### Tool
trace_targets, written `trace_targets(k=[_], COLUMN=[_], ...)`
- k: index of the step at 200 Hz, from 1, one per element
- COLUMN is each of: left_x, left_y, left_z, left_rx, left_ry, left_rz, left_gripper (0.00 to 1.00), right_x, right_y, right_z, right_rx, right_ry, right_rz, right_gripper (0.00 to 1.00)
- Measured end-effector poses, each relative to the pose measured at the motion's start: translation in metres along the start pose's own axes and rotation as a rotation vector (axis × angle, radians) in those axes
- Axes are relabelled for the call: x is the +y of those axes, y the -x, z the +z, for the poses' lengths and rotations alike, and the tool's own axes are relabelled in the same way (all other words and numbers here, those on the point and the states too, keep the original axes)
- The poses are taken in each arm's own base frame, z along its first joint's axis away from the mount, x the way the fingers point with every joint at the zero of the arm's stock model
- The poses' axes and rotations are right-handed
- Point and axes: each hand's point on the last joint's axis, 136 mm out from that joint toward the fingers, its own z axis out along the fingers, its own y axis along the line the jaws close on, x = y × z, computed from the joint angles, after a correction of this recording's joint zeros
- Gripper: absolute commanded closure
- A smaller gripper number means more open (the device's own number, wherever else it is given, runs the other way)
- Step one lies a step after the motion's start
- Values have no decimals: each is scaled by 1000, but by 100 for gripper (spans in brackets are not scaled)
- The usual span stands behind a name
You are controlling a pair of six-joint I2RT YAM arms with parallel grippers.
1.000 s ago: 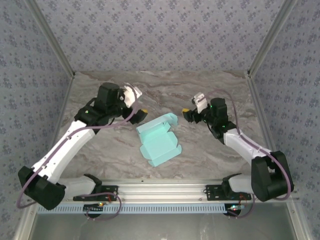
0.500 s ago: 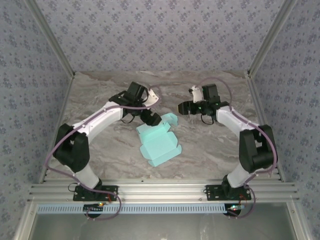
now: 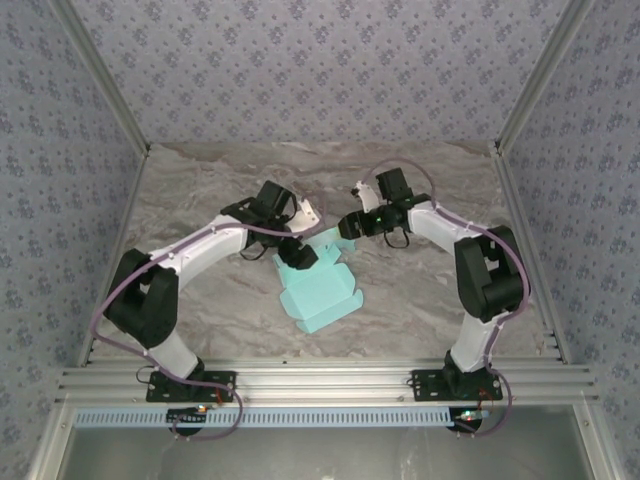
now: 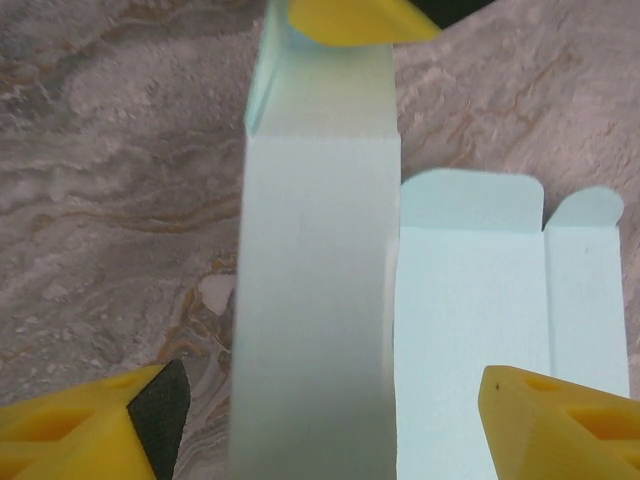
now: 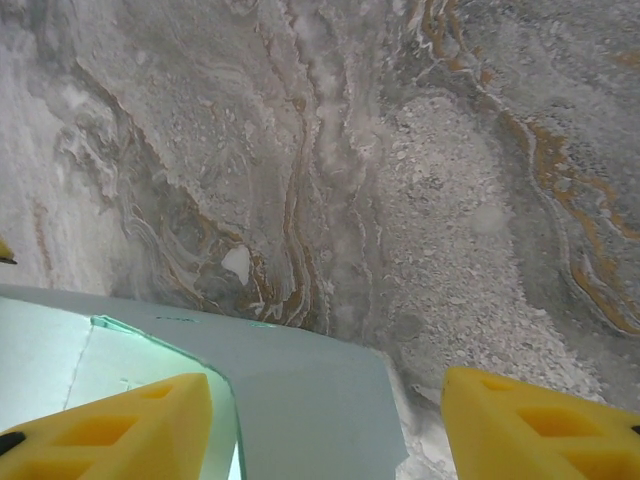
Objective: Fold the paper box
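Paper box [image 3: 318, 290] is, we judge, barely half folded: one wall raised, flaps loose, left gripper [image 3: 299, 255] and right gripper [image 3: 346, 227] wide-jawed astride it.

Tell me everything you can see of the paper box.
The box is thin, plain aqua card, half folded, lying on the marble-look table. Its base lies flat with round-cornered flaps spread out; one long panel stands upright. The left end effector straddles that panel, jaws apart, not pinching it; the right end effector is at its far end, contact unclear.
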Motion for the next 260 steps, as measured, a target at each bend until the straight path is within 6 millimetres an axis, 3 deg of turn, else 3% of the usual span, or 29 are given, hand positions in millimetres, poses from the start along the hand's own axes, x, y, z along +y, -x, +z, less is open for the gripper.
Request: trace_targets(k=[26,96,136,176,189,217,237,260], left_x=[-5,-4,-5,-4,-5,-5,-6,-6], left_y=[-18,-22,-23,-24,-26,-28,-32,-37], left_z=[7,13,15,15,16,16,17,22], left_rx=[37,43,52,56,61,68,86,105], left_ry=[-9,18,32,38,36,33,24,13], left_rz=[2,33,52,68,74,90,97,97], left_gripper=[25,41,45,49,49,49,49,52], right_x=[8,1,0,-1,6,28,29,15], right_y=[-6,-13,-23,-34,-32,-31,-27,-16], right_z=[10,18,18,-2,-11,-36,-50,-61], right_rx=[27,47,30,-35,-57,-90,-127,-207], right_ry=[-28,-90,14,167,233,367,349,246], right_rz=[-41,-60,2,0,-32,-126,-198,-260], right_gripper=[35,31,40,37,32,31,33,32])
